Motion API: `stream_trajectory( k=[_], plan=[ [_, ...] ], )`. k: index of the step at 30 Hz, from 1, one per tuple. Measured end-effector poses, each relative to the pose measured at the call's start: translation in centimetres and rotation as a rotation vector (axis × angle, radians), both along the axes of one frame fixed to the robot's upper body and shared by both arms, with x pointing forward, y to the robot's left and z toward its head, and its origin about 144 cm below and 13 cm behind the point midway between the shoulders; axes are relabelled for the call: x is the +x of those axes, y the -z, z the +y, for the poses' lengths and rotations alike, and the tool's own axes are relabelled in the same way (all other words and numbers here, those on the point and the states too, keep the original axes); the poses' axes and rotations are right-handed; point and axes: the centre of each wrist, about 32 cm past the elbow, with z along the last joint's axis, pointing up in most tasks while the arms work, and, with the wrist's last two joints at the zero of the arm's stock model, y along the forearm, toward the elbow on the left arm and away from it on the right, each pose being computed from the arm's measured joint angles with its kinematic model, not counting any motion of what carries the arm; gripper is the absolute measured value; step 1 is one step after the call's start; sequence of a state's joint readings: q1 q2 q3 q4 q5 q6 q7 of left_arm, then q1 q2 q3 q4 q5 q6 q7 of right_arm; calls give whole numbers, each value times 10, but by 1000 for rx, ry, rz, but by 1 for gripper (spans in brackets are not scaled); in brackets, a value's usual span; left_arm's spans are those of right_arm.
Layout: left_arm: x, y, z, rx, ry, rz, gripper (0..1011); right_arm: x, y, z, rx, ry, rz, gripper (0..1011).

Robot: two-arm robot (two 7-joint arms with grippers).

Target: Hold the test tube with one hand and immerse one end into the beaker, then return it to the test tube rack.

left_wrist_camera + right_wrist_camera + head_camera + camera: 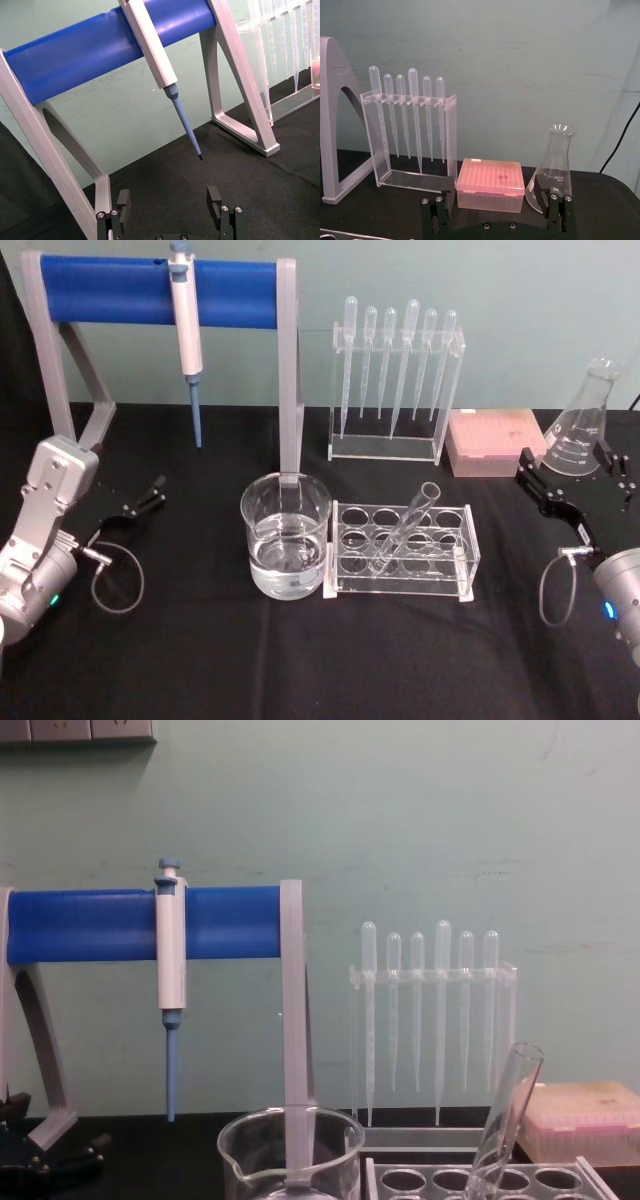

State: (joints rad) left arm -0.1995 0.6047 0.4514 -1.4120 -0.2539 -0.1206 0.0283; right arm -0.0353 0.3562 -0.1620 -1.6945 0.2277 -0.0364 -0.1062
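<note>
The clear test tube (405,528) leans tilted in a hole of a clear rack (400,575) at the table's middle, open rim up and to the right; in the chest view the test tube (506,1120) rises out of the rack (390,1167). Just left of the rack stands the wide glass beaker (286,535), partly filled with clear liquid; its spouted rim (290,1132) shows low in the chest view. My left gripper (143,497) (169,200) rests open at the far left, empty. At the far right, my right gripper (578,480) (495,192) is open and empty too. Both are well away from the tube.
A stand with a blue bar (150,292) holds a blue-tipped pipettor (187,340) at the back left. Behind the tube rack stands a pipette rack (395,390). A pink tip box (497,440) and an Erlenmeyer flask (585,425) sit at the back right, near my right gripper.
</note>
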Motion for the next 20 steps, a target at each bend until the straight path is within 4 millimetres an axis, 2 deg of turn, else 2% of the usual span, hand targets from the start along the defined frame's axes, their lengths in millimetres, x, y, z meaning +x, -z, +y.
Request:
stream_trajectory(
  k=[20],
  plan=[
    [0,0,0,0,0,0,1000,0,0,0,-2,2,0,1004]
  ],
)
